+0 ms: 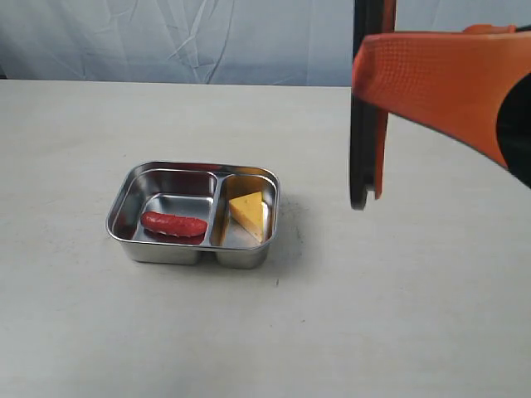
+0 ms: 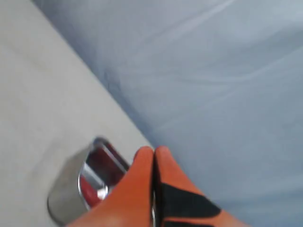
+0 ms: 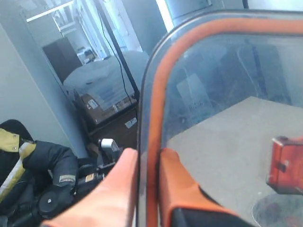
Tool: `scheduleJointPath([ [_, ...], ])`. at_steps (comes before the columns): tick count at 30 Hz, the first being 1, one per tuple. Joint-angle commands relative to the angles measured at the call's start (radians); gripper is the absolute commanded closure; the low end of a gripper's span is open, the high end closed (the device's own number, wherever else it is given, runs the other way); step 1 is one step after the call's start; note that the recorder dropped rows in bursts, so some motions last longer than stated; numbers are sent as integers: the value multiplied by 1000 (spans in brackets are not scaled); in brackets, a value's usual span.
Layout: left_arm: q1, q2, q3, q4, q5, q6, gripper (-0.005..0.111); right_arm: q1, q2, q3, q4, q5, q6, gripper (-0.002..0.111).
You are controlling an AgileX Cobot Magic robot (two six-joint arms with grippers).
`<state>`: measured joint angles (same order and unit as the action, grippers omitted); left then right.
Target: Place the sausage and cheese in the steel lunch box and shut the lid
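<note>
The steel lunch box (image 1: 195, 167) stands open on the table, left of centre. The red sausage (image 1: 173, 223) lies in its larger left compartment. The yellow cheese (image 1: 247, 211) wedge rests in the narrow right compartment. My right gripper (image 1: 365, 75) is shut on the dark lid (image 1: 362, 141), which hangs edge-on above the table, to the right of the box. In the right wrist view the right gripper (image 3: 147, 153) pinches the lid (image 3: 227, 94) at its orange rim seal. My left gripper (image 2: 154, 151) is shut and empty, with the blurred lunch box (image 2: 66, 198) beyond it.
A pale table (image 1: 373, 315) carries the box, and a blue-grey cloth backdrop (image 1: 207, 41) hangs behind it. Through the lid, the right wrist view shows a red-orange block (image 3: 286, 165) over the table. Dark clutter (image 3: 42, 170) lies off the table on that side.
</note>
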<state>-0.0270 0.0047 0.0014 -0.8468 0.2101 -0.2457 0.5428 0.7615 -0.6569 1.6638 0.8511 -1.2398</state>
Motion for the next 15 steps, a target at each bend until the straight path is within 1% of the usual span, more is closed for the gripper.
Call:
scheduleJointPath([
  [1,-5,-5,-1,-351,173,322,107,-5,38,64,81,13,-97,109],
  [2,-5,-5,-1,-462,185,428,107,-5,46,67,81,18,-97,109],
  [3,-5,-5,-1,-758,228,720,107,-5,59,75,81,28,-99,109],
  [4,-5,-5,-1,-898,281,925,107,-5,66,75,81,27,-103,109],
  [6,-5,-5,-14,-898,359,1052,107,-5,82,75,81,21,-118,109],
  [7,-5,-5,-25,-898,377,1094,107,-5,93,75,81,10,-118,109],
  [10,-5,-5,-57,-898,409,1319,107,-5,128,75,81,9,-118,109],
  [11,-5,-5,-69,-898,420,1372,107,-5,140,75,81,9,-118,109],
  [13,-5,-5,-91,-898,419,1393,107,-5,157,71,81,9,-118,109],
  [15,-5,-5,-125,-898,384,1413,107,-5,169,72,81,9,-118,109],
])
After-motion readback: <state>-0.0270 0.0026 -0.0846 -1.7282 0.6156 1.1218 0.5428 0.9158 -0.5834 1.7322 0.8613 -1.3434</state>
